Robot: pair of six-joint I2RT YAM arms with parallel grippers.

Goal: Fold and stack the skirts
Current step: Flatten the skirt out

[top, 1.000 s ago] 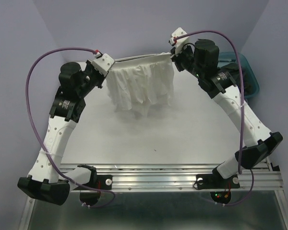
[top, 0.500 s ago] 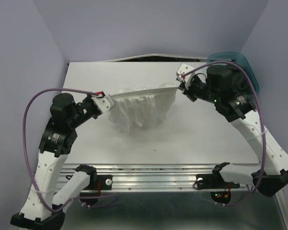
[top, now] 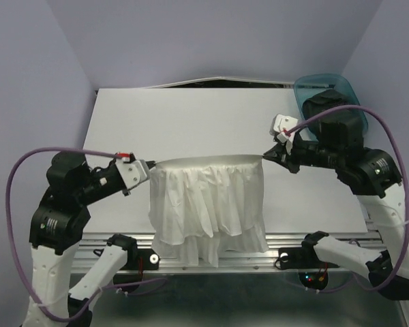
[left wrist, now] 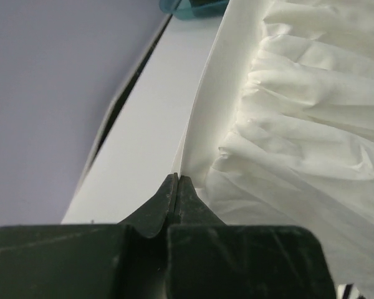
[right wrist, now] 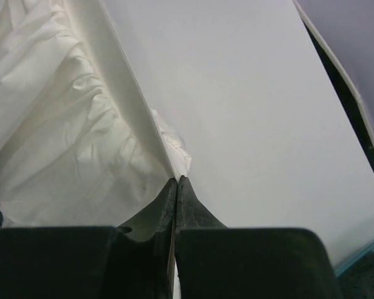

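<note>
The left gripper (top: pixel 148 166) is pinched fully shut on the left end of the waistband. The white skirt (top: pixel 208 204) is held up, stretched taut between both grippers above the near part of the table (top: pixel 191 122), tiers hanging. The right gripper (top: pixel 266 154) is likewise clamped on the right end. Spreading before the first fold is judged to be in hand. Next, the skirt should be lowered flat with both ends kept level. The bin (top: pixel 312 87) is only partly hidden by the right arm, and a dark cloth, likely a second skirt, can be made out in it.
</note>
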